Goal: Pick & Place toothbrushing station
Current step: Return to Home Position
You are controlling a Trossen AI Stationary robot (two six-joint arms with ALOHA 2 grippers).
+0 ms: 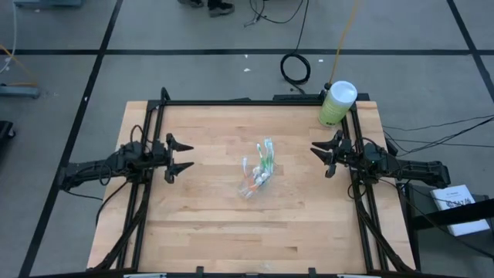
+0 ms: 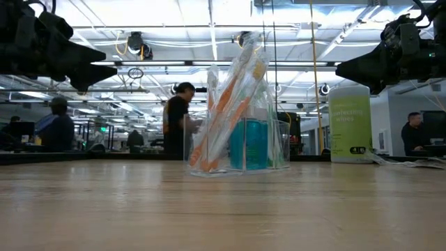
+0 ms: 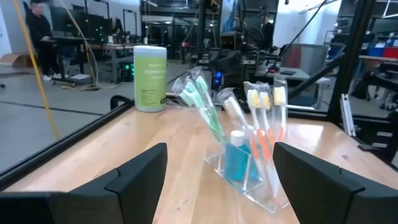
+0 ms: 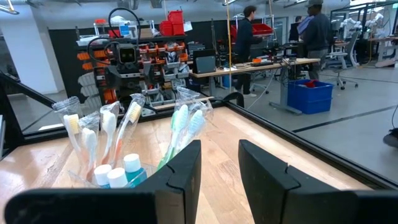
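The toothbrushing station [image 1: 258, 174] stands on its base near the middle of the wooden table [image 1: 231, 232]. It is a small clear holder [image 2: 237, 150] with green-white brushes [image 3: 202, 102] and orange-white brushes [image 3: 264, 124] leaning in it, and blue-capped tubes [image 4: 118, 174]. My left gripper [image 1: 190, 157] hovers open at the table's left side and points level at the station. My right gripper [image 1: 318, 160] hovers at the table's right side with a narrow gap between its fingers, also pointing at the station. Both are well short of it.
A big pale-green canister with a white lid [image 1: 337, 103] stands at the table's far right corner. A black frame rail [image 1: 255, 101] runs along the table's edges. Bare wood lies around the station. People stand in the room beyond the table.
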